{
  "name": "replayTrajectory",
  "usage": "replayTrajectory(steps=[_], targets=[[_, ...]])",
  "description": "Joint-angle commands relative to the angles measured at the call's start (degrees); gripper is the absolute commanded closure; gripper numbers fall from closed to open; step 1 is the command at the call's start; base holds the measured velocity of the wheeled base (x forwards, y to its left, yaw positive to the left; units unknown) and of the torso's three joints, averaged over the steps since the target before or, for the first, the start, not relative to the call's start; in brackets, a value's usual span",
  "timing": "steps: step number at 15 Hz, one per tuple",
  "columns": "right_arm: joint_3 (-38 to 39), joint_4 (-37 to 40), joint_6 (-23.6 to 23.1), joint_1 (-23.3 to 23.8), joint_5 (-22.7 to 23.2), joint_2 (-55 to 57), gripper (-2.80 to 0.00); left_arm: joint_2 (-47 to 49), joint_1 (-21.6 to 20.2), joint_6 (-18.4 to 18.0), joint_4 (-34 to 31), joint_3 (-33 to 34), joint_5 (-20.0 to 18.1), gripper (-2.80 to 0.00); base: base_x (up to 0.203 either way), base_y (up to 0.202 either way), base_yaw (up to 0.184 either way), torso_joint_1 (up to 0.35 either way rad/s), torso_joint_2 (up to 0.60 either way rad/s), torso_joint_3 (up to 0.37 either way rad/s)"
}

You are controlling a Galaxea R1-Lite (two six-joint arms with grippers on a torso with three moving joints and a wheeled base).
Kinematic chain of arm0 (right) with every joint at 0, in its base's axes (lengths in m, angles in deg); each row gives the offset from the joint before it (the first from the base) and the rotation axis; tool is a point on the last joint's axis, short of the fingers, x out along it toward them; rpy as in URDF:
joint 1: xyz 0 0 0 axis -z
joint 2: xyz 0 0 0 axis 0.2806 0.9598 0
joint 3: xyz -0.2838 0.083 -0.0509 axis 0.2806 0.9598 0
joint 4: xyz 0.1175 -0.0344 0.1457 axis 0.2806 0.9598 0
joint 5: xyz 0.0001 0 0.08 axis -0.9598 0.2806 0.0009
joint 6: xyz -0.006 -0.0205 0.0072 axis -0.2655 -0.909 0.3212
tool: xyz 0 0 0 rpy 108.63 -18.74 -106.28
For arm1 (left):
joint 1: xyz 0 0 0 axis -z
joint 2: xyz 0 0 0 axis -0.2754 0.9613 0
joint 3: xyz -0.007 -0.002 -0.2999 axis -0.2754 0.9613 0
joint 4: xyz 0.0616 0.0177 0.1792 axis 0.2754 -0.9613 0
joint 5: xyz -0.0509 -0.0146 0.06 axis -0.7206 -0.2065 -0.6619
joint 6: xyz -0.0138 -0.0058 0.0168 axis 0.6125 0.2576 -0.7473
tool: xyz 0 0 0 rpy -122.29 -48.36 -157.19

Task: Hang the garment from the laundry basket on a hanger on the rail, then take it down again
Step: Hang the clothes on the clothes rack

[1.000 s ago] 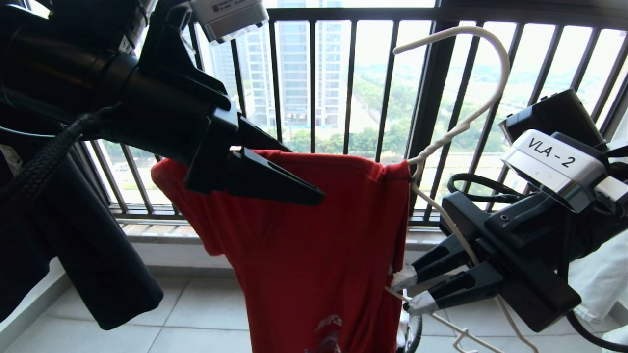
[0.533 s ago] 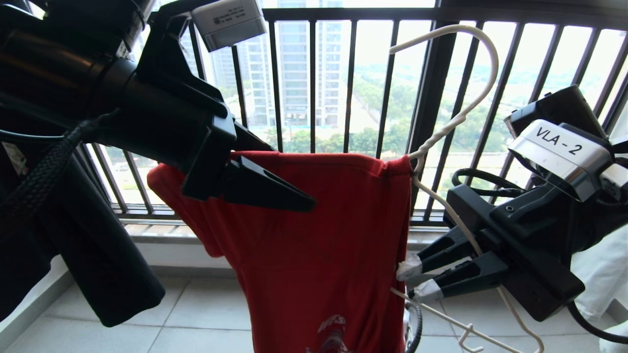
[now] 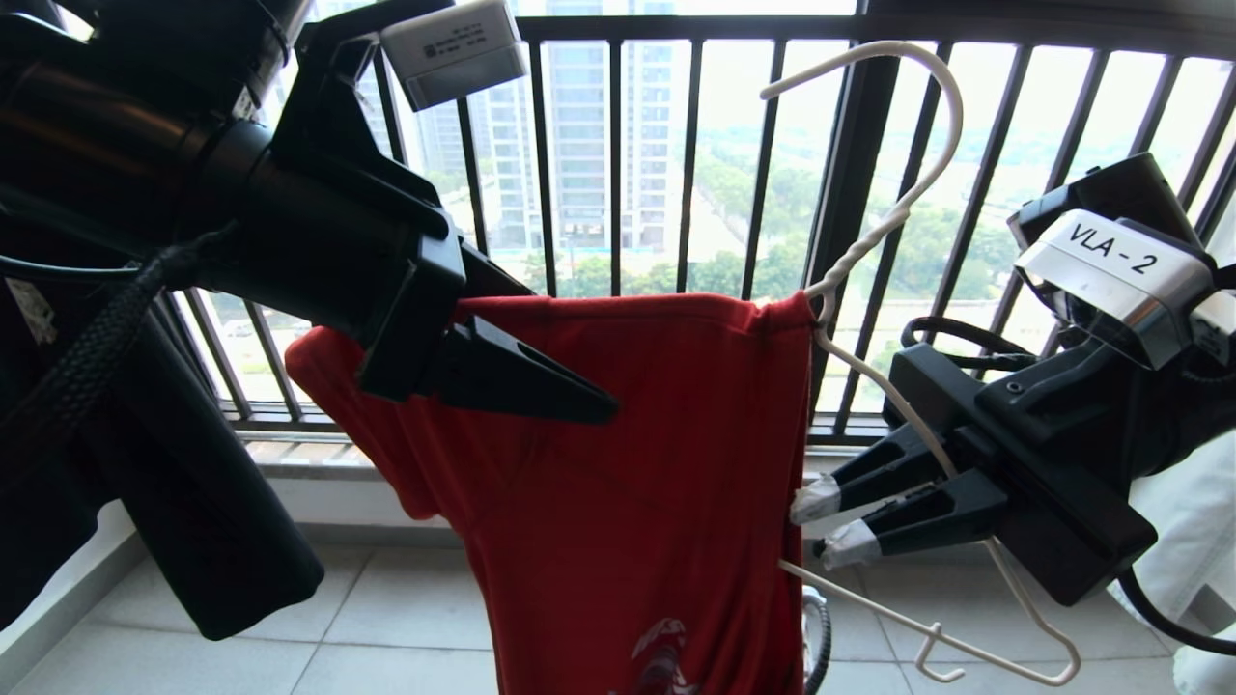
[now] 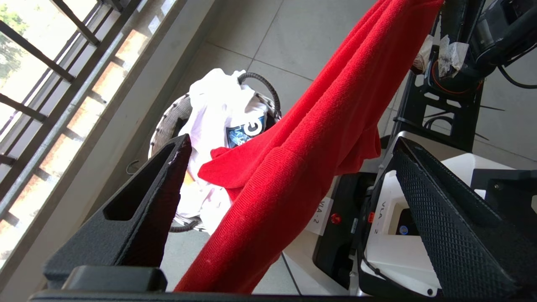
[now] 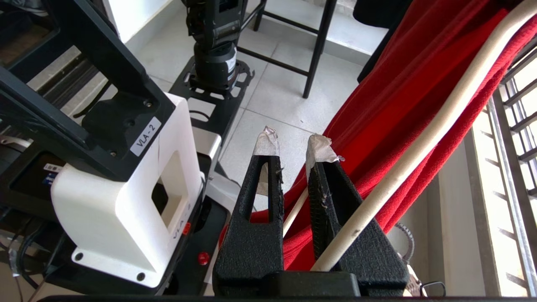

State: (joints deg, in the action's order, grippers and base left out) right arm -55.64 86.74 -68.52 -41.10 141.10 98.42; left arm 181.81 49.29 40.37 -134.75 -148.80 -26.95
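The red garment (image 3: 637, 483) hangs in front of the window bars, one shoulder threaded on the white hanger (image 3: 941, 106). My left gripper (image 3: 570, 352) is open wide, and the garment's top edge (image 4: 293, 159) runs loose between its jaws. My right gripper (image 3: 823, 528), with taped fingertips, is shut on the hanger's sloping upper arm just right of the garment. In the right wrist view that gripper (image 5: 292, 142) has the hanger's arm between its fingers, and the arm (image 5: 440, 126) lies across the red cloth (image 5: 390, 96). The laundry basket (image 4: 165, 126) stands on the floor below. The rail is out of view.
A white printed shirt (image 4: 218, 109) fills the basket. The dark barred window railing (image 3: 618, 145) is close behind the garment. A black garment (image 3: 193, 502) hangs at the left, white cloth (image 3: 1188, 521) at the right. The robot's base (image 4: 398, 251) is below.
My right gripper has risen a little with the hanger. The hook has swung slightly left, and the hanger's lower end has come into view. The left gripper has barely moved.
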Motion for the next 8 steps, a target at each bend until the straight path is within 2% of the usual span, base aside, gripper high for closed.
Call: replayTrajectory(steps=[1,5,6,8], targets=[[-0.5,0.1,-0.2,0.8,1.0,0.0,0.00,0.3,-0.2,-0.4,-0.4,0.1,-0.2,-2.80,0.000,0.000,0.000,0.000,0.00,0.000],[-0.7,0.1,-0.2,1.3,1.4,0.0,0.00,0.5,-0.3,-0.8,-0.3,0.2,-0.2,-2.80,0.000,0.000,0.000,0.000,0.00,0.000],[-0.7,0.1,-0.3,1.3,1.4,0.0,0.00,0.5,-0.3,-0.8,-0.3,0.2,-0.2,0.00,0.000,0.000,0.000,0.000,0.00,0.000],[-0.7,0.1,-0.2,1.4,1.4,0.0,0.00,0.5,-0.3,-0.8,-0.3,0.2,-0.2,0.00,0.000,0.000,0.000,0.000,0.00,0.000]])
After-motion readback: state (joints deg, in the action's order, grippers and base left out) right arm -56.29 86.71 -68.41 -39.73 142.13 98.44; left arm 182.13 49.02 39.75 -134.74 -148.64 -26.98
